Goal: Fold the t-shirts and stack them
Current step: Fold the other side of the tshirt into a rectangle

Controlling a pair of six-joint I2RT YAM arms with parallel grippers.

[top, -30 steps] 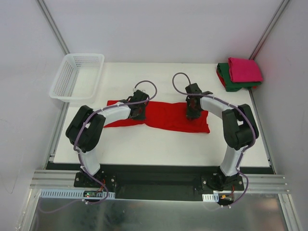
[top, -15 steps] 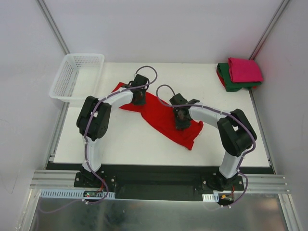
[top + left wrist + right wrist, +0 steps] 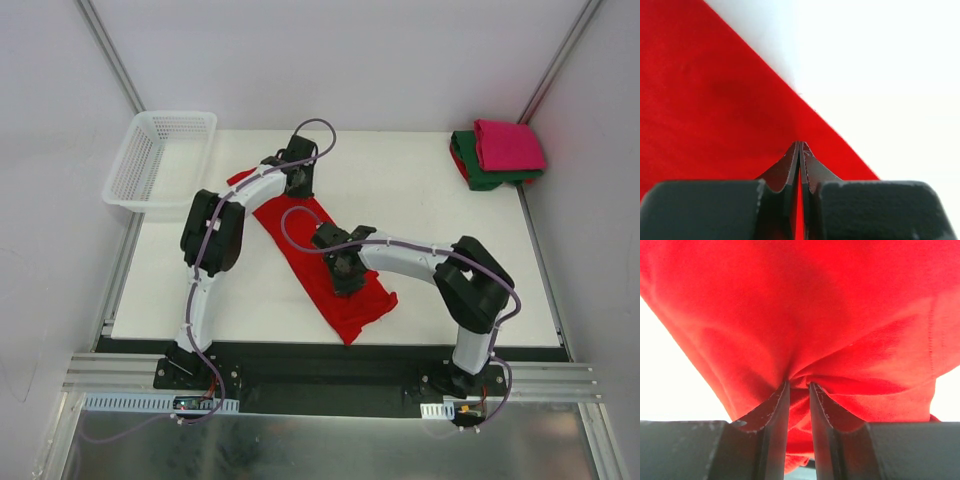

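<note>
The red t-shirt (image 3: 305, 255) lies as a long folded strip running diagonally from the far left to the near middle of the table. My left gripper (image 3: 297, 184) is shut on its far end; the left wrist view shows the jaws pinched on the red cloth (image 3: 715, 100) at its edge. My right gripper (image 3: 345, 280) is partly open around the near part; the right wrist view shows a bunch of red cloth (image 3: 805, 315) between the jaws. The magenta-pink t-shirt (image 3: 508, 144) lies folded on the dark green t-shirt (image 3: 478, 172) at the far right corner.
A white mesh basket (image 3: 160, 158) stands at the far left corner of the white table (image 3: 440, 215). Grey walls and metal posts close in the sides and back.
Both grippers have swung the red t-shirt clockwise: the left end moved away toward the back, the right end came toward the near edge and to the left. The strip went from horizontal to diagonal.
</note>
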